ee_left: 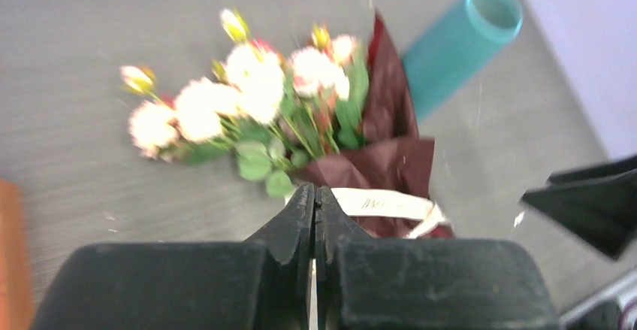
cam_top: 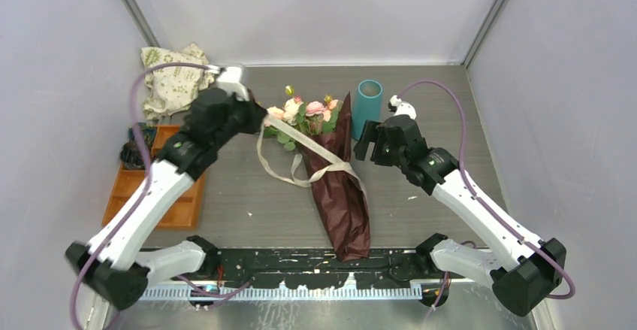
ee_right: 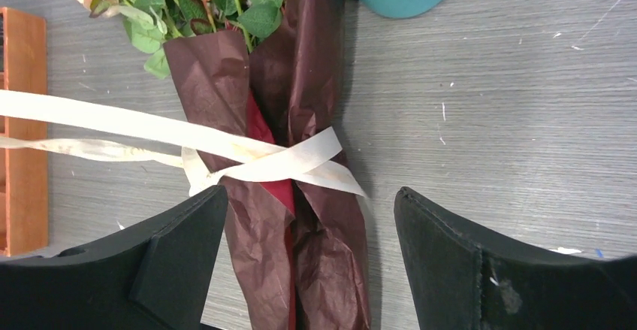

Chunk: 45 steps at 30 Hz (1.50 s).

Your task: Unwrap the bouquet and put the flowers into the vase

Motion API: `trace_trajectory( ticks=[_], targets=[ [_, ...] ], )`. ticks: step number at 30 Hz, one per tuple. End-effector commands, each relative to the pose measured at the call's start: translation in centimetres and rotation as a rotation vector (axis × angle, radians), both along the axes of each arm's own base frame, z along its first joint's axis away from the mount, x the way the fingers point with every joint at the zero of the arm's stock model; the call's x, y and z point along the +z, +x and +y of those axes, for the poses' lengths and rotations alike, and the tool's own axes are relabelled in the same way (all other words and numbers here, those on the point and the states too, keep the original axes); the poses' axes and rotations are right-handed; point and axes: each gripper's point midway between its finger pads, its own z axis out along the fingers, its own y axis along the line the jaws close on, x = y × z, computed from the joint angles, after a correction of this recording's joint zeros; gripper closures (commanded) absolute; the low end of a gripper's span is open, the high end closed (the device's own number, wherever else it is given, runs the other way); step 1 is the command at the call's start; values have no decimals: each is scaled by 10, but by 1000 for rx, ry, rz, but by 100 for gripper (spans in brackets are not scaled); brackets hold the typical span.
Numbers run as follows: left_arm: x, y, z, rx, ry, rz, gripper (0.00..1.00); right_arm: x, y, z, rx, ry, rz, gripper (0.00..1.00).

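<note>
The bouquet lies on the table, its dark red paper tied round the middle by a cream ribbon. The flowers stick out of its far end, pink and cream heads with green leaves. My left gripper is shut on one ribbon tail and holds it taut, up and left of the knot. Just right of the wrapped stems hangs my right gripper, open and touching nothing. The teal vase stands upright just right of the flower heads.
An orange compartment tray sits at the left, under my left arm. A white cloth bag with green print lies in the back left corner. Loose ribbon loops trail on the table left of the bouquet. Walls close in on three sides.
</note>
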Motion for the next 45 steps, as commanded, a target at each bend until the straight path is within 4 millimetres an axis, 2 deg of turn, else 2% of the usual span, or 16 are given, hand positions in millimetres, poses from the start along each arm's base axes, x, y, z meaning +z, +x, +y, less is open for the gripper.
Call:
trace_trajectory(
  ticks=[1, 3, 8, 12, 17, 21, 25, 30, 32, 37, 39, 42, 43, 45],
  targets=[
    [89, -23, 67, 236, -32, -183, 99, 1, 5, 17, 46, 67, -10, 13],
    [100, -34, 90, 317, -13, -210, 99, -2, 5, 23, 66, 76, 2, 14],
    [105, -57, 142, 519, 42, -230, 99, -5, 1, 40, 147, 73, 29, 14],
    [101, -68, 168, 621, 86, -239, 98, -8, -7, 57, 212, 31, 33, 15],
    [93, -73, 182, 684, 130, -221, 98, -22, -15, 82, 276, -3, 79, 15],
    [106, -86, 199, 739, 141, -256, 98, -35, -18, 100, 308, -16, 109, 16],
    [118, -100, 215, 778, 164, -269, 97, -53, -13, 108, 306, -39, 151, 17],
    [112, -114, 235, 856, 228, -250, 96, -67, -3, 113, 291, -79, 181, 21],
    [109, -117, 238, 868, 226, -255, 95, -72, 1, 112, 278, -98, 182, 29],
    [97, -113, 241, 903, 256, -239, 92, -74, 11, 110, 238, -126, 164, 64],
    [94, -111, 240, 910, 260, -218, 92, -72, 15, 105, 212, -142, 149, 72],
    [92, -110, 238, 919, 256, -195, 92, -71, 18, 93, 181, -193, 132, 72],
    [92, -109, 237, 919, 253, -192, 92, -69, 18, 91, 185, -207, 128, 66],
    [92, -110, 239, 938, 249, -186, 91, -66, 16, 87, 187, -216, 118, 48]
  ],
)
